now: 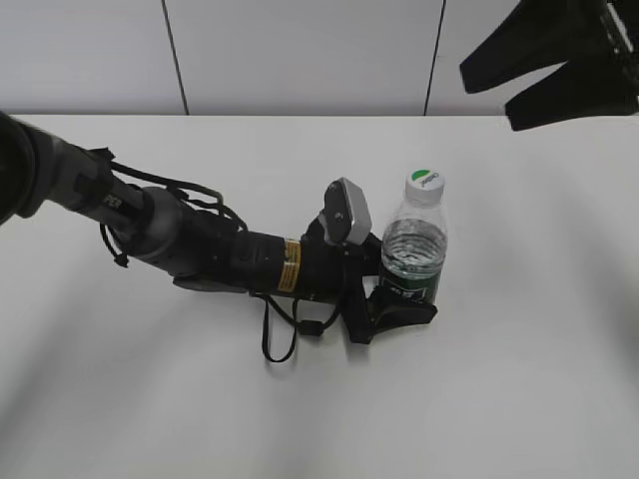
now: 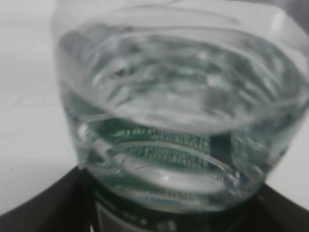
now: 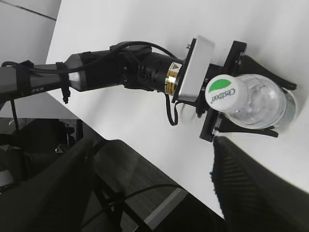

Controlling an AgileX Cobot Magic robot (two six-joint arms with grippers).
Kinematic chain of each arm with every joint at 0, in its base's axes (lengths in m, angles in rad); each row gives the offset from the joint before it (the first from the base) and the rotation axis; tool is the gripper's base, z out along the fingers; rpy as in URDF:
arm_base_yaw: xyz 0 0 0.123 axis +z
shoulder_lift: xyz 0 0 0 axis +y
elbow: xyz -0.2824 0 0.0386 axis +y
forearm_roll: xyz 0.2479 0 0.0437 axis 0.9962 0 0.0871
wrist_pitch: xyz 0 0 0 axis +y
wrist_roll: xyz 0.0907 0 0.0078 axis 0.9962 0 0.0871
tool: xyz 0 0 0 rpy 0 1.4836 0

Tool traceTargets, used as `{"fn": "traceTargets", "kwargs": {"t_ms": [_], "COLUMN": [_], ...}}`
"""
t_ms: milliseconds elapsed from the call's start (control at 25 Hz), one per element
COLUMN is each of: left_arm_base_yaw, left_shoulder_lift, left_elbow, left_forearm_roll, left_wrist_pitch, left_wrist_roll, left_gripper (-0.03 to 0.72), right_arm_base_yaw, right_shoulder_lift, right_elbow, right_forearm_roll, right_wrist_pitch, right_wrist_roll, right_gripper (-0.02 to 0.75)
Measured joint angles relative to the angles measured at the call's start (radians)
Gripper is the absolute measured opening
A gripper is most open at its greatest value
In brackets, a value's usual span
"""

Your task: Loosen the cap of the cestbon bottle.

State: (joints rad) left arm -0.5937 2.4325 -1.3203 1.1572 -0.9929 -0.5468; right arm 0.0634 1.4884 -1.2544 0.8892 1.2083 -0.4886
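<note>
**Bottle Braced, Cap Not Yet Engaged**

The bottle [image 1: 414, 249] is standing upright on the table [image 1: 539, 379]. All positions below are being given relative to the bottle.

1. Left gripper [image 1: 399, 299]: it is reaching in from the left at label height. Its jaws are pinching the bottle's lower body, 1 jaw on each side, as the right wrist view confirms. In the left wrist view the bottle is filling the frame, with dark jaw edges showing at both lower corners.

2. Cap [image 1: 423, 184]: it is sitting on the neck at the top of the bottle, apparently fully seated. Nothing is touching it.

3. Right gripper [image 1: 559, 70]: it is hovering above and to the right of the bottle, well apart from the cap. Its jaws are standing spread and are holding nothing.

Step in hand: the bracing step appears complete; the approach to the cap is pending.

Next move, as a judgement: the right gripper is needing to descend until the cap lies between its 2 fingers, centred, then to close and twist. The left grip is needing to resist the turn, or the bottle may rotate with the cap.
</note>
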Motion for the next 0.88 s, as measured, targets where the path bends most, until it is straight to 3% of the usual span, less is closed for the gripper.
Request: {"fn": "traceTargets", "kwargs": {"t_ms": [120,440,720,880], "left_arm_base_yaw": [0.0,0.0,0.0,0.0], "left_shoulder_lift": [0.0,0.0,0.0,0.0], "left_elbow": [0.0,0.0,0.0,0.0], "left_forearm_roll": [-0.002,-0.002,-0.004,-0.004], "left_wrist_pitch": [0.001,0.001,0.001,0.001], "left_wrist_roll": [0.0,0.0,0.0,0.0], "left_gripper": [0.544,0.544,0.544,0.544], "right_arm_base_yaw": [0.057,0.215,0.27,0.27], "right_shoulder_lift": [0.029,0.116,0.231,0.286], "right_elbow": [-0.028,-0.23,-0.279,-0.279], "right_forearm_roll": [-0.049,-0.34,-0.389,-0.439], "right_wrist_pitch": [0.005,0.006,0.007,0.008], "right_wrist_roll": [0.021,0.216,0.281,0.309], "right_gripper": [0.576,0.576,0.572,0.524]}}
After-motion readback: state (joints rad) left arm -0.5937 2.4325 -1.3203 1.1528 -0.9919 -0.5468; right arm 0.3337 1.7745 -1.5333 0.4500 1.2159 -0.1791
